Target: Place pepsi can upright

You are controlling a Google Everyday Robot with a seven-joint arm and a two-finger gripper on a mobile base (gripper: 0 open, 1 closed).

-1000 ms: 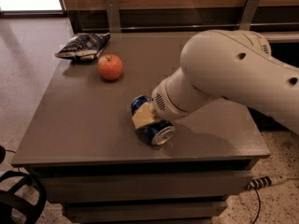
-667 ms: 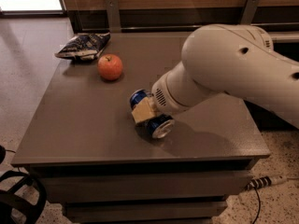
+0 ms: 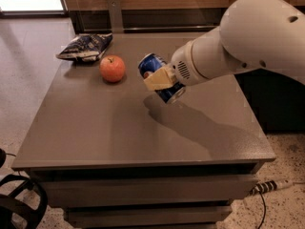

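The pepsi can (image 3: 153, 67) is blue with silver ends. It is tilted and lifted off the grey table (image 3: 105, 128), casting a shadow below it. My gripper (image 3: 161, 79) is shut on the can's middle; one cream finger (image 3: 158, 78) shows across its side. The big white arm reaches in from the upper right and hides the can's far side.
A red apple (image 3: 112, 68) sits just left of the can. A dark blue and white snack bag (image 3: 86, 46) lies at the table's back left corner. A wooden wall with a metal post (image 3: 114, 13) stands behind. Cables lie on the floor at the lower corners.
The gripper has lifted the can off the table; it lay on its side before and now hangs tilted in the air. The view has not shifted.
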